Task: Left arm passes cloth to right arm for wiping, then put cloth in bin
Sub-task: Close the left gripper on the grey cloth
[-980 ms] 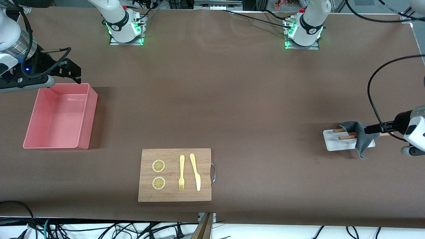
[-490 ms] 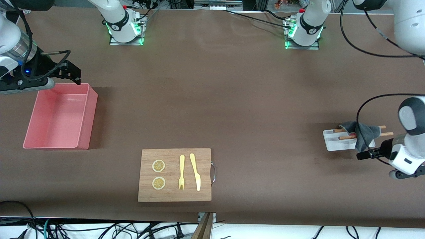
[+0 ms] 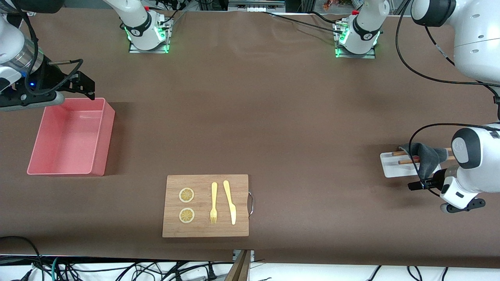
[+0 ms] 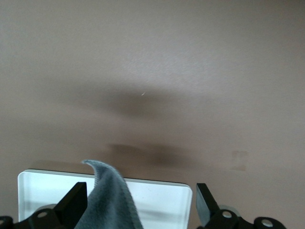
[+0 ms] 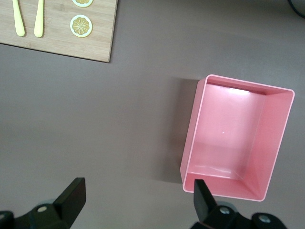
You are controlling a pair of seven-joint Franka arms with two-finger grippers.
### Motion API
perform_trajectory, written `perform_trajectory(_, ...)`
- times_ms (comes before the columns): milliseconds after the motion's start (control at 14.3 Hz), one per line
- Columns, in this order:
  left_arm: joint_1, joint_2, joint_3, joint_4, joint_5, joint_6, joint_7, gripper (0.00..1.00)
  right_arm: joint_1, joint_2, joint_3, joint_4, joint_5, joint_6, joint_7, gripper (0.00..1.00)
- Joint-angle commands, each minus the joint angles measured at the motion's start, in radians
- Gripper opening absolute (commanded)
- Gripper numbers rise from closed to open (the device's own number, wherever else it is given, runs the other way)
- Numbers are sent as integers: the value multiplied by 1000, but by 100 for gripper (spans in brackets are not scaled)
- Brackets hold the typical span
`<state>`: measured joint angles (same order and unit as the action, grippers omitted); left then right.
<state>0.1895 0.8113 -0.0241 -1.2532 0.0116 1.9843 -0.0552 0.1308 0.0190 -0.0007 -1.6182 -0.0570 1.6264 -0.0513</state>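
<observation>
A wide table (image 3: pixel 273 117) with a plain brown cover fills almost the whole front view. Along the edge nearest to the front camera, many black cables (image 3: pixel 117 269) lie tangled on a pale floor. The light is even, with soft shadows.

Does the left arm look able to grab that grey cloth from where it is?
Probably yes. The left gripper is open right beside the cloth, which drapes over wooden sticks on the white tray. Nothing covers the cloth; its wrist view shows it between the fingers.
</observation>
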Motion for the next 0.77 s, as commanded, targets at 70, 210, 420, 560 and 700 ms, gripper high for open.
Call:
perform_trajectory(70, 2, 54, 19, 40, 22, -9, 35, 100, -7, 9, 7, 24, -4, -17, -13, 100)
perform_trajectory(210, 2, 57, 19, 38, 22, -10, 32, 81, -7, 9, 7, 24, -4, -17, -13, 100)
perform_trajectory(420, 2, 54, 19, 38, 21, -15, 31, 27, -7, 9, 7, 24, -4, -17, -13, 100)
perform_trajectory(560, 2, 54, 19, 38, 19, -15, 28, 4, -7, 9, 5, 24, -4, -17, -13, 100)
perform_trajectory(700, 4, 54, 19, 38, 19, -16, 31, 0, -7, 9, 5, 24, -4, -17, -13, 100)
